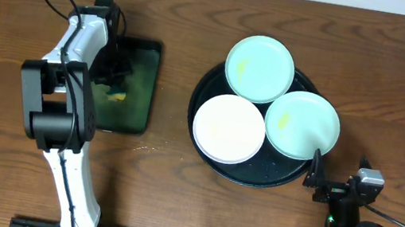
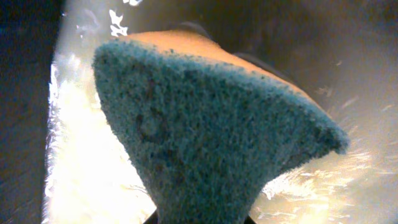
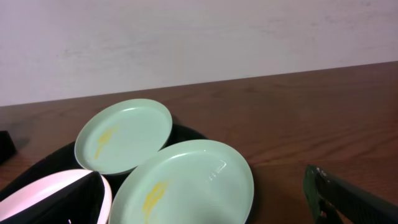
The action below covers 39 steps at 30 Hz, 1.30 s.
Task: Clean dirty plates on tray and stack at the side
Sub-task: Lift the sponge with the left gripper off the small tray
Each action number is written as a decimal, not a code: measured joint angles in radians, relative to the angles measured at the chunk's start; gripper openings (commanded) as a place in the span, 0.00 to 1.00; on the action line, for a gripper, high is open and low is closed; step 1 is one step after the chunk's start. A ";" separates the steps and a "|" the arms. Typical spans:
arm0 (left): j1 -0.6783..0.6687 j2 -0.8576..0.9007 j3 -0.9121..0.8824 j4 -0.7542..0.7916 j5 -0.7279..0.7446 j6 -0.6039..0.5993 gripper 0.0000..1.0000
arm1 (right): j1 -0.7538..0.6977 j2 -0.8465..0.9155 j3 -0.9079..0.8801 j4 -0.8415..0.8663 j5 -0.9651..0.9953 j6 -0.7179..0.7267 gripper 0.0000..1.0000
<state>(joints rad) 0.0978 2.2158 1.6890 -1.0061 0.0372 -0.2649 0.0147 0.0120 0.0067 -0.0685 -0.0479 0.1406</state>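
Observation:
Three plates lie on the round black tray (image 1: pixel 257 176): a mint plate with a yellow smear at the back (image 1: pixel 260 67), another smeared mint plate at the right (image 1: pixel 303 124), and a white plate at the front left (image 1: pixel 228 128). My right gripper (image 1: pixel 314 177) is open at the rim of the right plate. In the right wrist view its fingers (image 3: pixel 202 190) straddle that plate (image 3: pixel 193 180), with the back plate (image 3: pixel 124 137) and the white plate (image 3: pixel 43 193) beyond. My left gripper (image 1: pixel 114 83) is over the green tray, shut (image 2: pixel 202 219) on a green-and-orange sponge (image 2: pixel 205 137).
A small rectangular dark green tray (image 1: pixel 137 112) holding shiny liquid lies left of the round tray, under my left arm. Its wet bottom (image 2: pixel 81 155) glares in the left wrist view. Brown wooden table (image 1: pixel 402 71) surrounds both trays. A pale wall (image 3: pixel 199 37) rises behind the table.

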 measured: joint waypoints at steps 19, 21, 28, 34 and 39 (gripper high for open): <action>0.000 -0.513 0.000 -0.005 -0.011 -0.055 0.07 | 0.000 0.000 0.000 0.000 0.000 0.000 0.99; 0.000 -0.519 -0.001 0.015 -0.011 -0.060 0.08 | 0.000 0.000 0.000 0.000 0.000 0.000 0.99; 0.000 -0.408 -0.177 0.193 -0.014 -0.087 0.07 | 0.000 0.000 0.000 0.000 0.000 0.000 0.99; 0.000 -0.290 -0.227 0.127 -0.014 -0.098 0.07 | 0.000 0.000 0.000 0.000 0.000 0.000 0.99; 0.000 -0.431 -0.142 0.079 0.012 -0.098 0.07 | 0.000 0.000 0.000 0.000 0.000 0.000 0.99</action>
<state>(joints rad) 0.0978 1.7847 1.5471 -0.9268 0.0490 -0.3634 0.0147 0.0120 0.0067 -0.0685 -0.0479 0.1406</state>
